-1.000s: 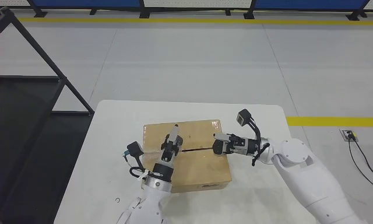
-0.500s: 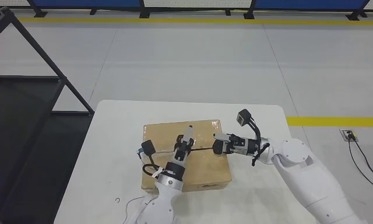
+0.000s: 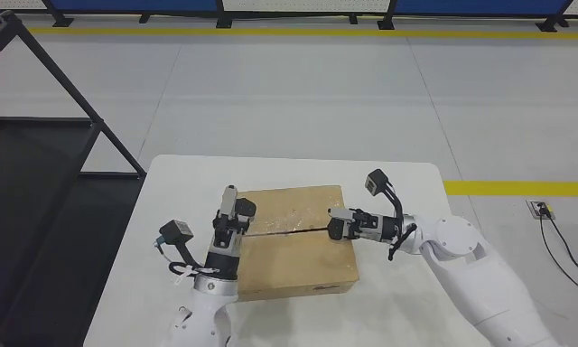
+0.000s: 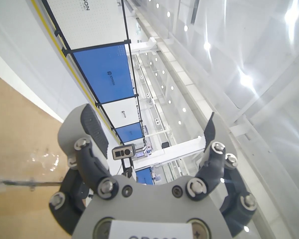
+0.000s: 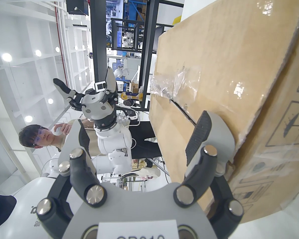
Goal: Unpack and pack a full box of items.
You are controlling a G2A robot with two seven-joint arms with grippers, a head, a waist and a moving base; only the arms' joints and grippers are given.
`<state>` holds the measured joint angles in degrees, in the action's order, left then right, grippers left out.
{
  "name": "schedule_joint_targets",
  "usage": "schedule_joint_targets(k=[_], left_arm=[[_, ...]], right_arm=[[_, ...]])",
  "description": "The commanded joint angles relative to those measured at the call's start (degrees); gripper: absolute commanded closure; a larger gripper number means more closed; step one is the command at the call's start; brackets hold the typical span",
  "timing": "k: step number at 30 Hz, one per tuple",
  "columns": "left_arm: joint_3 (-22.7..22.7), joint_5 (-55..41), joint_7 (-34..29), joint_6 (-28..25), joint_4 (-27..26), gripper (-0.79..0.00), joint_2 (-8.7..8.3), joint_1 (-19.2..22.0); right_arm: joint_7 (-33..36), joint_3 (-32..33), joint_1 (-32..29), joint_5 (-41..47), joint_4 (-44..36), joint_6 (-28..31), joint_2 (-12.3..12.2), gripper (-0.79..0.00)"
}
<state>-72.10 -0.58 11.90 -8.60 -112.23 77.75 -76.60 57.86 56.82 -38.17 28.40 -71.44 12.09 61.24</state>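
A closed cardboard box [image 3: 289, 257] lies in the middle of the white table [image 3: 397, 302], with clear tape [image 3: 291, 226] crumpled along its top seam. My left gripper [image 3: 230, 202] stands open over the box's left edge, its fingertips pointing away from me and nothing between them. In the left wrist view the open left gripper [image 4: 152, 130] has the box top [image 4: 15, 125] to one side. My right gripper [image 3: 335, 223] is open at the right end of the seam. In the right wrist view one finger [image 5: 201, 135] of the right gripper [image 5: 139, 138] lies against the box [image 5: 226, 63] beside the seam.
A black metal frame [image 3: 54, 121] stands off the table's left side. Bare tabletop runs to the right of the box and along the far edge. The left gripper [image 5: 89, 93] appears far off beyond the box's other end.
My left gripper has swung from the middle of the seam leftward to the box's left edge. The right gripper has stayed at the seam's right end.
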Motion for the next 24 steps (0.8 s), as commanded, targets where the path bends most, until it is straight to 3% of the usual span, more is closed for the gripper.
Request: schedule_joint_targets(k=[1,5,9,19,24], left_arm=[[-4.1,-1.0,-2.7,-1.5,-0.5,-0.785,-0.5,-2.8],[-11.2,-6.0,-8.8,-3.2,0.5,-0.785,-1.32,-6.8],[-14.5,-8.3,-14.1,-3.9,2.2,-0.785,-1.8,-8.7],[-14.6,-8.4,-21.8,-7.3,3.0,-0.785,-2.2,-10.6],[-13.3,-6.8,-22.6,-6.9,3.3,-0.785,-2.19,-10.4]], right_arm=[[-0.3,0.3,0.0,-0.2,-1.0,-0.4,0.0,-0.785],[-0.8,0.2,0.6,-0.9,-2.2,-1.7,0.2,-0.785],[-0.6,-1.2,2.0,-1.2,-1.8,-3.4,0.9,-0.785],[-1.5,-3.2,4.6,-0.4,1.2,-6.2,2.4,-0.785],[-1.4,-2.6,5.1,-2.2,1.6,-8.2,2.3,-0.785]])
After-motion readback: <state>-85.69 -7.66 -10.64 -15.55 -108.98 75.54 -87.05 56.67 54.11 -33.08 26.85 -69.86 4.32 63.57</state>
